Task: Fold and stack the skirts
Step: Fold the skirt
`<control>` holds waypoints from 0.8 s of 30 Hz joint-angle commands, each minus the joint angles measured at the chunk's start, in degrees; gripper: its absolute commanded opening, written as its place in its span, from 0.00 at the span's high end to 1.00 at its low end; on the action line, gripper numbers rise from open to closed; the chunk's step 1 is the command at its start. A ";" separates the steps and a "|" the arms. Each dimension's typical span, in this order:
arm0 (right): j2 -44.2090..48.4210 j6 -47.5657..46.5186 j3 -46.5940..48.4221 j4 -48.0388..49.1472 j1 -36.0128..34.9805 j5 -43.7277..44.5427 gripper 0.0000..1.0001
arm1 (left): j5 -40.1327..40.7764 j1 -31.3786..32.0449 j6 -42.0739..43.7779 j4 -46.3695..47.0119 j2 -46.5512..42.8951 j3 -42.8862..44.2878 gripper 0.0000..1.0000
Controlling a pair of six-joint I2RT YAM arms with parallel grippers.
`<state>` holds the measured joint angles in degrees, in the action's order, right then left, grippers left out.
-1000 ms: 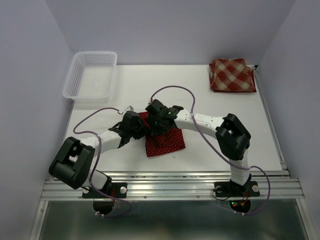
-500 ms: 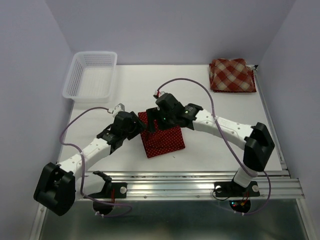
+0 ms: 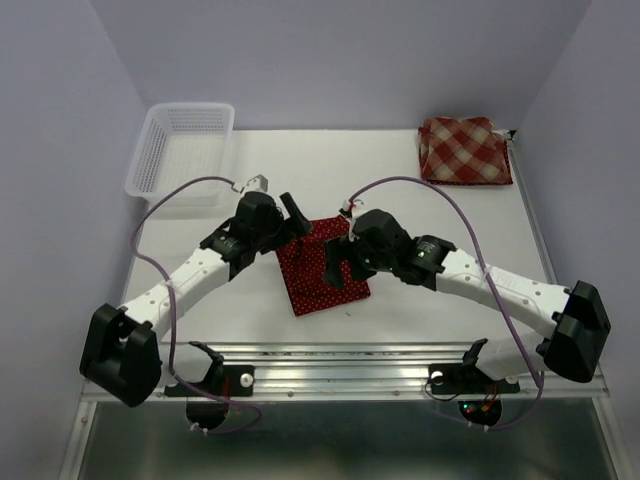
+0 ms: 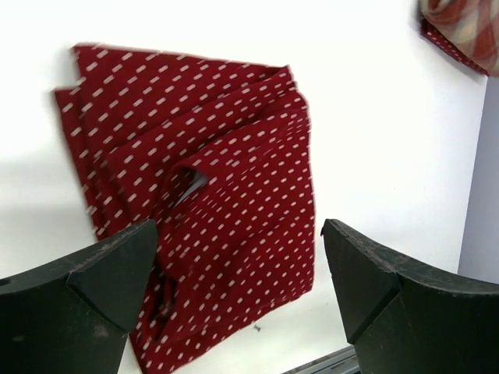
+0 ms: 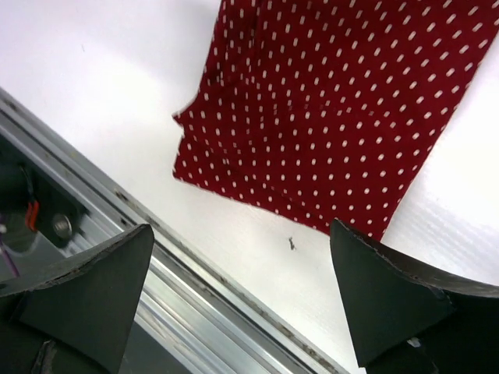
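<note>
Over the dotted skirt (image 3: 315,288), left gripper (image 3: 284,224) and right gripper (image 3: 335,260) hang wide open, partly covering it.

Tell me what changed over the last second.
Both grippers opened and came off the polka-dot skirt: the left gripper moved almost straight up, the right gripper rightward. The skirt stayed folded mid-table; plaid skirt and basket unmoved.

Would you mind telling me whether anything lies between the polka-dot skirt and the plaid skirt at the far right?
Nothing visible on the table does. Between the polka-dot skirt and the plaid skirt the surface is bare; only the right arm's own cable arcs above it. The basket sits far left.
</note>
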<state>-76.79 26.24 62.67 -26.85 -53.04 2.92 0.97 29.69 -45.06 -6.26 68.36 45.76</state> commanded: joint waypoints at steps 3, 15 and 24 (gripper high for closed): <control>1.12 -4.27 -3.52 5.85 -0.67 -4.77 0.00 | -2.12 1.07 12.70 -1.63 13.54 11.44 0.01; 2.96 -2.51 -2.91 1.54 -0.67 7.28 0.00 | -5.36 1.33 22.03 -0.86 25.59 13.74 0.19; 3.76 -2.25 -3.17 0.84 -0.67 6.40 0.00 | -1.59 1.25 20.36 -2.43 24.20 15.50 0.89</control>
<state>-74.41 23.77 58.43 -26.50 -53.30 8.67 -3.44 30.76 -24.80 -7.79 96.25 58.41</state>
